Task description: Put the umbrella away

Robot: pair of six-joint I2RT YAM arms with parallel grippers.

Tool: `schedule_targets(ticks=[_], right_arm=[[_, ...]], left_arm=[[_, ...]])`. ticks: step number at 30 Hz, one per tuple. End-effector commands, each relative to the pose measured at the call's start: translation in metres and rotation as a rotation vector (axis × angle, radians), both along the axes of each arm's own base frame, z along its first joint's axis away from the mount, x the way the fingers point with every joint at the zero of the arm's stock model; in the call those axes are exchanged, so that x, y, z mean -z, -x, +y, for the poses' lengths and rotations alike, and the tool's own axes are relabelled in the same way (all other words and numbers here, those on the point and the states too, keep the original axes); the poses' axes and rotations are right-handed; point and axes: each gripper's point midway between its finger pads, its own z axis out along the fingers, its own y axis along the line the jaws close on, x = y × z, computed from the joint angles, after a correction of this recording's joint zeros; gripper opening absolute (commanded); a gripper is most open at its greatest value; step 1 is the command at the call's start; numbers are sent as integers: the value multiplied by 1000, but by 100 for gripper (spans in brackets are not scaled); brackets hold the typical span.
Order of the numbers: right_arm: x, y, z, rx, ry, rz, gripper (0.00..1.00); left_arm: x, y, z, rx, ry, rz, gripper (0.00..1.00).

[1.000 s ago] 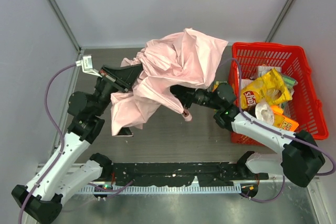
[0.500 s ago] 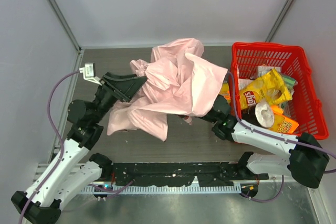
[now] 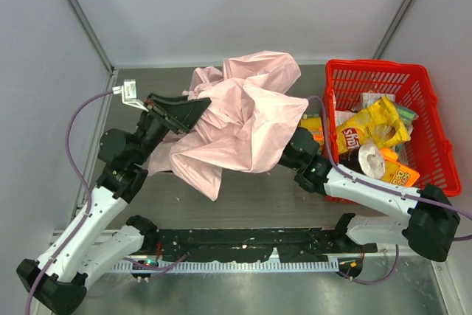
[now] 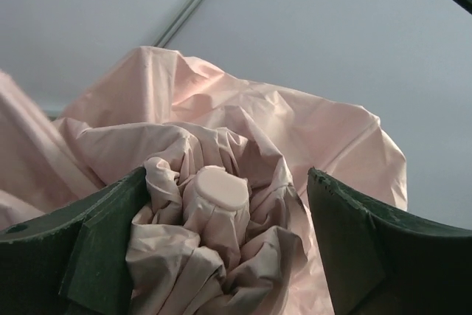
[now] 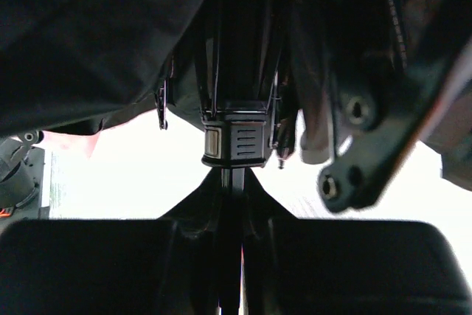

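Observation:
The pale pink umbrella [image 3: 247,119] is held crumpled above the middle of the table. My left gripper [image 3: 193,111] is at its left end. In the left wrist view the bunched fabric and its round pink top cap [image 4: 216,188] sit between the wide-apart fingers [image 4: 99,245]; the gripper [image 4: 221,245] is open. My right gripper [image 5: 234,256] is shut on the umbrella's dark shaft [image 5: 233,189], just below the black runner [image 5: 234,142]. In the top view pink fabric hides that gripper; only its wrist [image 3: 304,150] shows.
A red basket [image 3: 420,82] stands at the right, holding a yellow chip bag [image 3: 372,127] and other packets. The right arm's forearm [image 3: 369,189] runs along the basket's near side. Grey walls close in the back and both sides.
The left gripper let go of the fabric and now stands open around the umbrella's top end. The right gripper closed on the shaft; the canopy sagged lower.

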Motion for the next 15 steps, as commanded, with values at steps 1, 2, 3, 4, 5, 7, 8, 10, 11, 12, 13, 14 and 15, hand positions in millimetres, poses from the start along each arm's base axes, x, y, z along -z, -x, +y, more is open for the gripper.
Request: schedule_targets(ticks=[1,2,3,4,5,7,8,10,11,12,13,14,15], right_arm=[[-28,0,14,38,-21,-95,1],[-29,-3,15,53,-17,-93,0],[-27,-2,18,55,-5,-96,1],[-27,-2,20,55,-4,-96,1],[-26,-1,21,49,-4,-95,1],[-24,0,22,41,-8,-90,0],[-24,2,23,30,-10,-84,0],[-22,4,25,11,3,-71,1],[-21,3,24,10,4,-53,1],[-16,0,23,20,15,-31,1],[-12,-3,20,31,13,4,5],[-5,-8,17,45,23,33,21],[0,-11,14,65,24,66,32]], left_arm=[[-20,-7,1,-58,29,-76,80],[-17,-12,0,-81,18,-62,77],[-15,-16,1,-102,13,-59,73],[-14,-21,3,-126,14,-51,66],[-13,-24,5,-144,22,-43,60],[-18,-25,7,-155,33,-58,41],[-20,-24,7,-153,35,-65,32],[-21,-24,7,-155,27,-67,15],[-20,-25,8,-161,18,-55,10],[-19,-25,9,-167,11,-45,3],[-20,-24,11,-172,14,-38,0],[-18,-25,12,-180,13,-16,0],[-14,-28,14,-191,13,17,0]])
